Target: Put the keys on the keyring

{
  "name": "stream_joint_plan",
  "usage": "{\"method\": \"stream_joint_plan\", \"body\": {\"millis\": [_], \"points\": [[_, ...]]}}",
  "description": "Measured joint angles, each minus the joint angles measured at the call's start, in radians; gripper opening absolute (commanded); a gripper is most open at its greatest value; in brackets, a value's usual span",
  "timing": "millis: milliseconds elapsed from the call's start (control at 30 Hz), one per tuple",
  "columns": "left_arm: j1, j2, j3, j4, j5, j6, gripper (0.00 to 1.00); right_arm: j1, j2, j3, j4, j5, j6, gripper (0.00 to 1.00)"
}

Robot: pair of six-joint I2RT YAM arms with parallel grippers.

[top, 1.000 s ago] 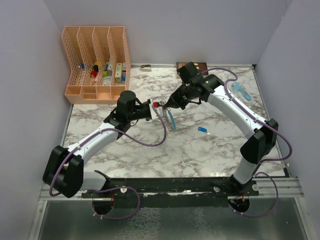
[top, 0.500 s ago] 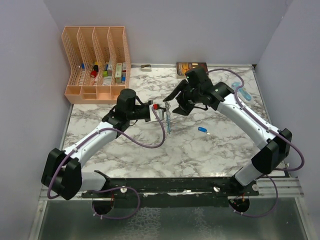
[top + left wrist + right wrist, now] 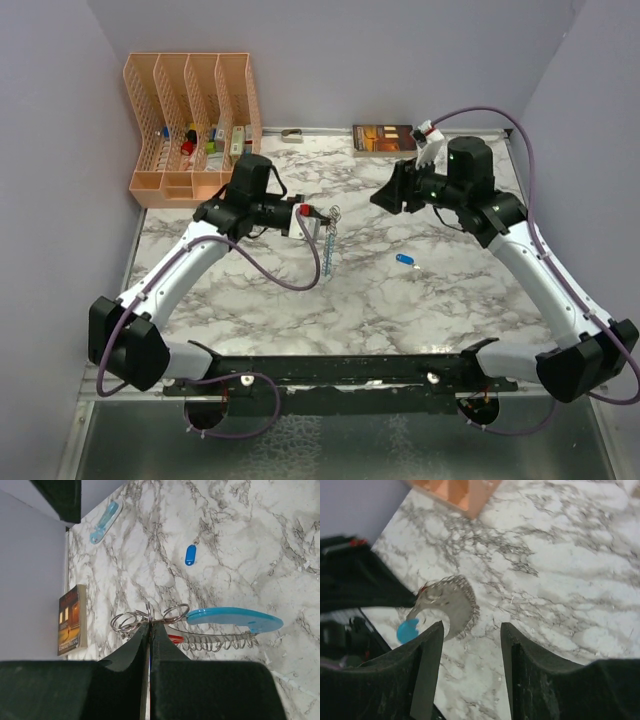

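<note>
Tool on left (image 3: 149, 628) pinching keyring (image 3: 226, 618), red key (image 3: 175, 639) seemingly attached, right tool (image 3: 470, 630) spread

So the keyring (image 3: 145, 618) has its grey rings pinched in the left gripper (image 3: 149, 630) jaws, with the light-blue strap (image 3: 232, 619) and coiled chain (image 3: 220, 643) trailing off sideways. The red key (image 3: 175, 639) peeks out just under the rings. The dark blue key (image 3: 190, 555) lies flat on the marble desk (image 3: 250, 540), well apart.
</note>
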Motion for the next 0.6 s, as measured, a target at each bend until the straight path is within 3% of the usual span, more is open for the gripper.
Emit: {"method": "stream_joint_plan", "body": {"millis": [167, 433, 600], "points": [[0.013, 0.114, 0.187, -0.270, 0.025, 0.183, 0.00, 0.014, -0.078, -0.069, 0.087, -0.227, -0.281, 0.31], [0.013, 0.333, 0.508, -0.695, 0.008, 0.426, 0.00, 0.076, -0.071, -0.067, 0.111, -0.358, -0.495, 0.30], [0.013, 0.390, 0.642, -0.853, -0.023, 0.514, 0.00, 0.134, -0.042, -0.066, 0.106, -0.365, -0.586, 0.27]]}}
